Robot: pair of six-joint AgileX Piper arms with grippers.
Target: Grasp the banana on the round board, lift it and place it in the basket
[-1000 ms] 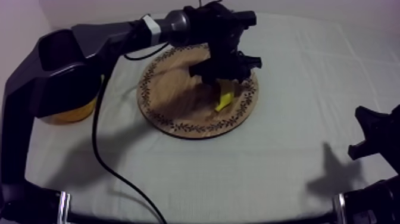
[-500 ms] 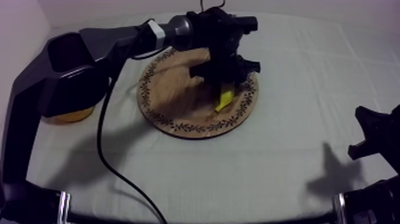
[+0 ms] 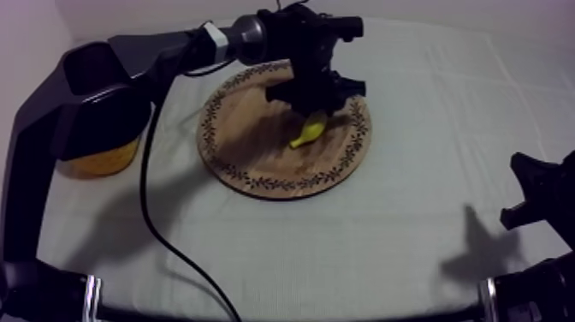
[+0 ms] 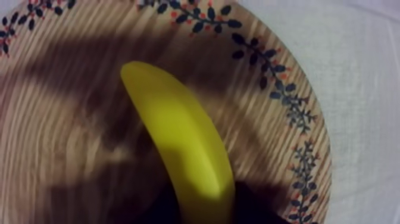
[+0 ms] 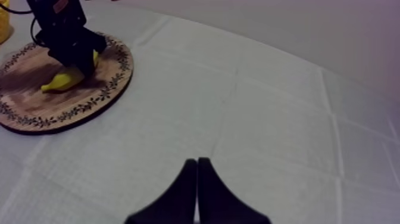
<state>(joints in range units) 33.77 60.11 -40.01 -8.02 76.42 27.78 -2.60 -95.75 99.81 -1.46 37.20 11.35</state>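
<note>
Left gripper (image 3: 315, 107), upper centre of frame: fingers clamped on middle of banana (image 3: 308, 132), one end low over board (image 3: 248, 146). Right gripper (image 5: 197, 179): fingers pressed together, empty. Risk: mid-grip could still let banana swivel and drop short of basket (image 3: 98, 158), left edge.

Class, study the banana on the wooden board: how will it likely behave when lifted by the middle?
The banana looks smooth and glossy, so it may slip. The left end effector sits near the middle, but the long body could still pivot. Its curved shape might rock on the board.
</note>
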